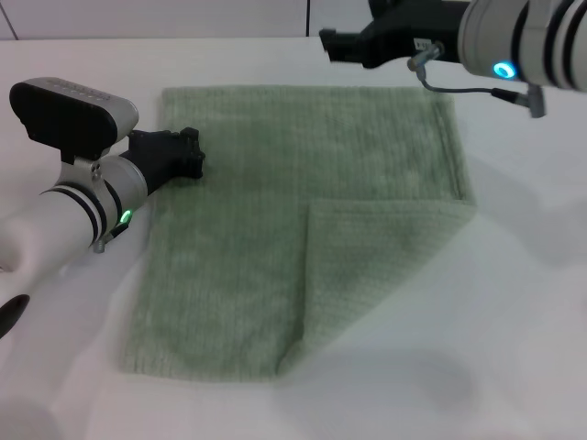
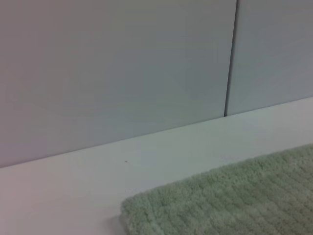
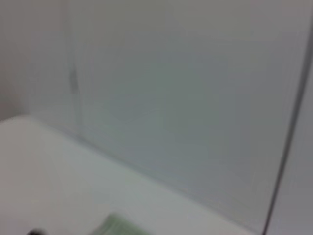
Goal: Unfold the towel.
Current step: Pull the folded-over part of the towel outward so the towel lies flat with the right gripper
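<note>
Although the towel (image 1: 303,229) lay mostly flat across the middle of the white bench (image 1: 514,348), its lower right quarter was folded back over itself, the flap sitting lower centre-right of the head view with its crease running diagonally from the bottom edge up to the right edge.

Left gripper (image 1: 180,154) sat at the towel's left edge, upper left of the head view, low to the cloth; whether its jaws were apart or together could not be told. The left wrist view showed only a corner of towel (image 2: 230,200), bench and wall panels.

Right gripper (image 1: 358,44) hung above the towel's far edge, top centre-right of frame; its jaws were open. The right wrist view caught a sliver of green (image 3: 117,227) at the bottom edge.

Judgement: remaining step is to open that flap. Best taken by pinching the free corner of the flap, near the middle of the cloth, lifting just enough to clear the layer beneath, then drawing it out toward the lower right. Pinch one layer only, or the whole towel drags.

No containers in view.
</note>
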Available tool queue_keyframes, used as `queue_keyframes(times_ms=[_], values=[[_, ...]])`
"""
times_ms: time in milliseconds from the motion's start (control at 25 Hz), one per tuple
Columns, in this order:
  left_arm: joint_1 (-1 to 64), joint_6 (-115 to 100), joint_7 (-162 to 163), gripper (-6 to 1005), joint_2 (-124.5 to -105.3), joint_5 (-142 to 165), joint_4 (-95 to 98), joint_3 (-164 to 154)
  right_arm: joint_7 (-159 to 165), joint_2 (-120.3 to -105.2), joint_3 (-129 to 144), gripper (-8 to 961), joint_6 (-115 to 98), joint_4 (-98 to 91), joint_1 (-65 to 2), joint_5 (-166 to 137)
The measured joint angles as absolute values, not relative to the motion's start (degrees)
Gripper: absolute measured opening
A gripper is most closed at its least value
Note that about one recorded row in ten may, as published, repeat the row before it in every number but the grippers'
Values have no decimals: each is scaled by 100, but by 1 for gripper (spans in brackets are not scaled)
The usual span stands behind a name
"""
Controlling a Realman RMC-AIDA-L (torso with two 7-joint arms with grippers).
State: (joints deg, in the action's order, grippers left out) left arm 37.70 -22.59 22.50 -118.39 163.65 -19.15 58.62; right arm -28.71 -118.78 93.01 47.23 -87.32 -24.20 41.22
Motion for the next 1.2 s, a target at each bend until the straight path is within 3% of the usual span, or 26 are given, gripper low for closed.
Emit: queue_keyframes(times_ms=[480,1200], values=[[3762,-2272,2247,18,-11838,16365,-1922,5862,-3689,-11864,8297,741,7664,-8749,-3419,4140],[3773,-2287,2250,22,-11839,16365,-1924,5862,-5768,-11874,7648,740,8435,-6442,-4554,4111]])
